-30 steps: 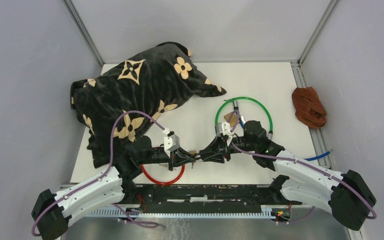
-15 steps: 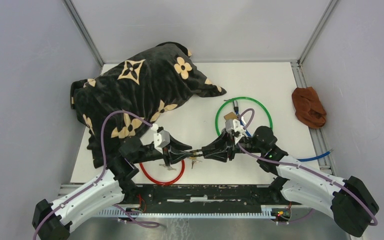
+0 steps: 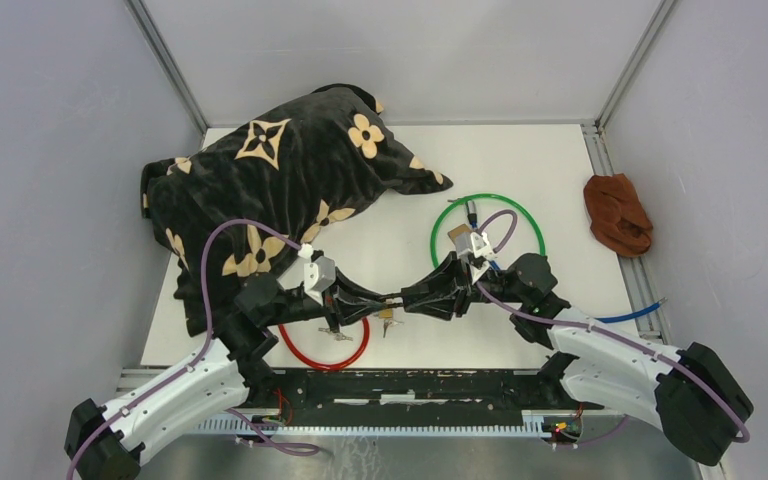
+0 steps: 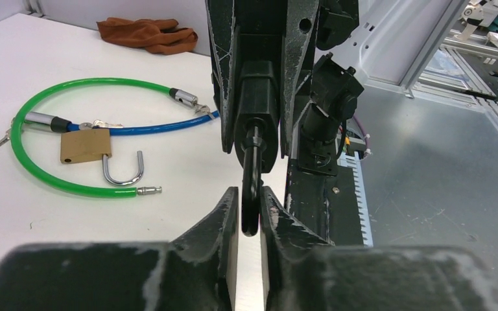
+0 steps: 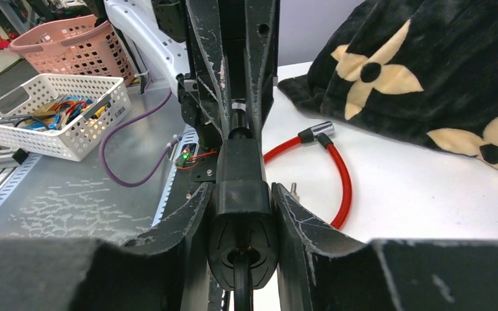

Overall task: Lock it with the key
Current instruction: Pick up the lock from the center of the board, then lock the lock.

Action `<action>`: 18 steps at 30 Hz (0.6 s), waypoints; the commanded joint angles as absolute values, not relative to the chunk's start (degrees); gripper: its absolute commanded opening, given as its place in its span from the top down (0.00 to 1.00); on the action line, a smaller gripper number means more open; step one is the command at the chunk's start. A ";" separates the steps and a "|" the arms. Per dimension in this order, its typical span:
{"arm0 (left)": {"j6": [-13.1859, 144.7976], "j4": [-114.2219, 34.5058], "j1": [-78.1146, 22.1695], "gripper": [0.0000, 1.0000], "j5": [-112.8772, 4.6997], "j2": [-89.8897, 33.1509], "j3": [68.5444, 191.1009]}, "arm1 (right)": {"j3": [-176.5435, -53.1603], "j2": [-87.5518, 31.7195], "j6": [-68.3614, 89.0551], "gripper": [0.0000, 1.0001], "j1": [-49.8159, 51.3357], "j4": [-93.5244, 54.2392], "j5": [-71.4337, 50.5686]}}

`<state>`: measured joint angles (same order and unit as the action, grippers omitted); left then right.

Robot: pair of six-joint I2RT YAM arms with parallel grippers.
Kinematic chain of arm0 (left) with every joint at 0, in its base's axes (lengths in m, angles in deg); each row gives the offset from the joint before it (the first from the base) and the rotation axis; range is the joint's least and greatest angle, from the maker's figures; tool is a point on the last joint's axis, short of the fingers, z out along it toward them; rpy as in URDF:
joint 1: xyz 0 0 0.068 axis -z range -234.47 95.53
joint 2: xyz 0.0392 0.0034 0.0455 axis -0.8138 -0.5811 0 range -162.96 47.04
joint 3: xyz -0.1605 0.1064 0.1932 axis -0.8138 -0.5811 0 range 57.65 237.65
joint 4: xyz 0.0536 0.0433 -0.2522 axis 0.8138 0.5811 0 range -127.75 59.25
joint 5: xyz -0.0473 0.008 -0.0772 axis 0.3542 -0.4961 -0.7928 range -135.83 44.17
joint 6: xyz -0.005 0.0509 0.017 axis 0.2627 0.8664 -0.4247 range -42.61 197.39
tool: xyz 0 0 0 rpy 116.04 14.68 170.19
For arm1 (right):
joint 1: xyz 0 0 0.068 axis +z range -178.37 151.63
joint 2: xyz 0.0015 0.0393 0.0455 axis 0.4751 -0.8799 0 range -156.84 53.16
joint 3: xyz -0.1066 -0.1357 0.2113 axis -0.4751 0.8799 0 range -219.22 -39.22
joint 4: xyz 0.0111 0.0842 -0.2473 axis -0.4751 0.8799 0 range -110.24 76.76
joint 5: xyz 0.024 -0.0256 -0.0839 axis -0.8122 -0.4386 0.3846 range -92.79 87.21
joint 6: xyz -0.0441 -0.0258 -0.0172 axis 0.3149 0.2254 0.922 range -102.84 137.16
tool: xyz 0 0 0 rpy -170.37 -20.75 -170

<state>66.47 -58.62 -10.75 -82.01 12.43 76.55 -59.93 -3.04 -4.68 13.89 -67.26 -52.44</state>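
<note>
My right gripper [image 3: 412, 299] [image 5: 242, 188] is shut on a black lock body [image 5: 243, 207] [image 4: 257, 91] and holds it above the table's near middle. A black-headed key [image 4: 251, 207] sits in the lock's end, seen edge-on. Small keys [image 3: 390, 322] lie on the table below it. My left gripper [image 3: 386, 302] [image 4: 249, 193] faces the right one. Its jaws stand narrowly apart around the key's head: the right finger is against it and a thin gap shows on the left.
A red cable loop [image 3: 325, 352] lies under the left arm. A green cable ring [image 3: 487, 200], an open brass padlock [image 4: 85, 146] and a blue cable [image 3: 632, 314] lie behind the right arm. A black flowered blanket [image 3: 280, 180] covers the back left, a brown cloth [image 3: 617, 213] the right edge.
The left wrist has rolled and drawn back a little to the left, and its jaws have loosened round the key head. The right gripper still clamps the lock, shifted slightly.
</note>
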 commanded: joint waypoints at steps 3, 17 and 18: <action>62.68 -63.26 -10.97 0.96 -80.34 11.11 77.98 | -61.21 -3.55 -6.32 1.00 13.98 -76.93 -53.01; 65.73 -63.86 -7.63 0.98 -79.78 6.50 81.18 | -61.81 -7.66 -5.20 1.00 16.88 -79.51 -49.78; 66.27 -63.86 -7.43 0.98 -79.57 6.18 81.59 | -61.76 -7.97 -5.16 1.00 16.98 -79.83 -49.54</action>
